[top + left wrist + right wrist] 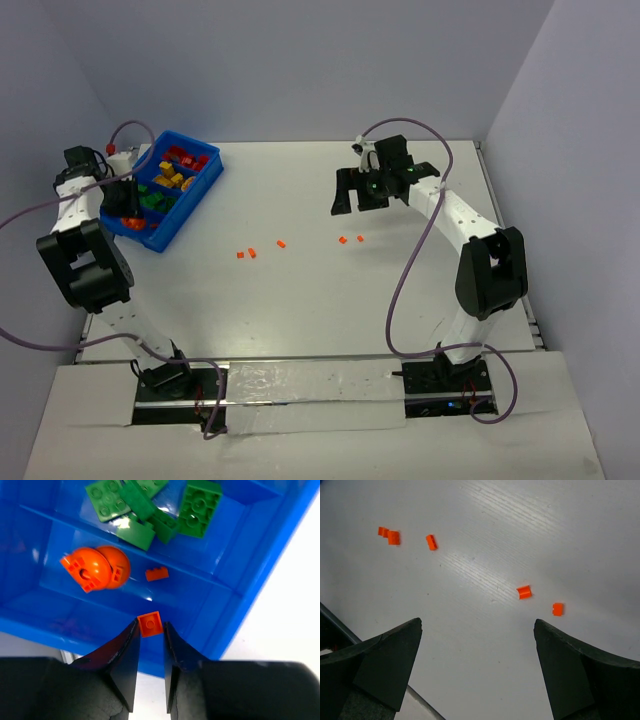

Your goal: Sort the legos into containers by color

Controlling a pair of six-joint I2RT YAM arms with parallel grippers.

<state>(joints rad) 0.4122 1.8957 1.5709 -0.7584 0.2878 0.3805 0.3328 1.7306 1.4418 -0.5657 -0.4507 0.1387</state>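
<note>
At the lower centre of the left wrist view, the left gripper (150, 624) opens over the blue bin, 1 tiny orange brick (149, 622) showing between its tips. The right gripper (477, 624) hangs wide open above 5 orange bits (524, 592) on the table (520, 520). They look light, stiff and slick, so pinch the flat sides.

A glossy blue rectangular plastic bin (260, 545) reflects the light. Inside it lie smooth, shiny green plastic bricks (200, 507) and glossy orange rounded plastic pieces (95, 570). A small square orange plastic brick (149, 624) looks smooth. The white bench (520, 525) is matt and faintly grained. The black jaws look matt.
</note>
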